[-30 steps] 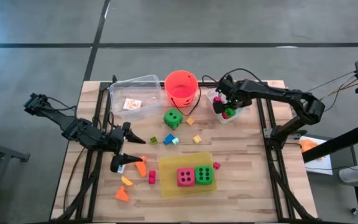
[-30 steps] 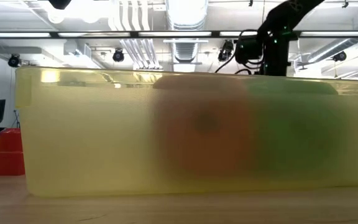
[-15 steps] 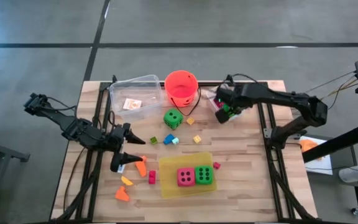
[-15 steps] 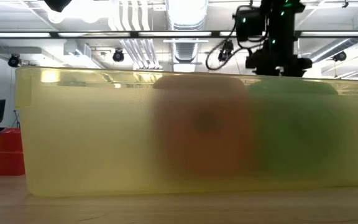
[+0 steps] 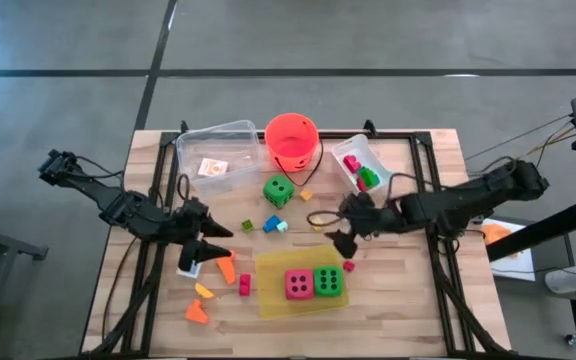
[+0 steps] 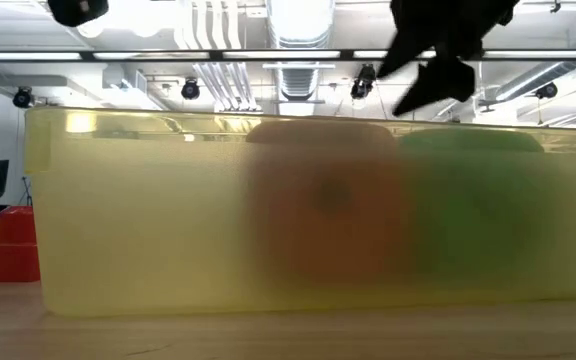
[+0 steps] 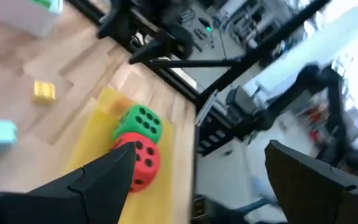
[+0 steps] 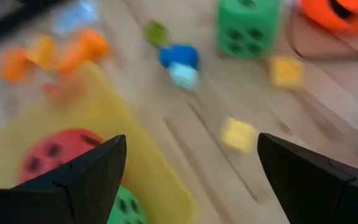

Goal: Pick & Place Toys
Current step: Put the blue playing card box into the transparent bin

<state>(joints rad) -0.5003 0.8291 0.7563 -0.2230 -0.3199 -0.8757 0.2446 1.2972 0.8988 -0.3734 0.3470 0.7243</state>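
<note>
Right gripper (image 5: 334, 238), fingers spread and empty, hovers just beside the small yellow brick (image 5: 317, 223), which lies toward the table's middle, far nearer than the left gripper (image 5: 204, 247).

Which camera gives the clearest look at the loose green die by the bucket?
The high view: the loose green die sits whole on the table, near the orange-red bucket. The right wrist view catches it blurred. The low and left wrist views miss it.

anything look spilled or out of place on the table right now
Nothing is damaged, but toys lie scattered: orange pieces near the left gripper, small bricks mid-table, and one green die outside the yellow tray.
</note>
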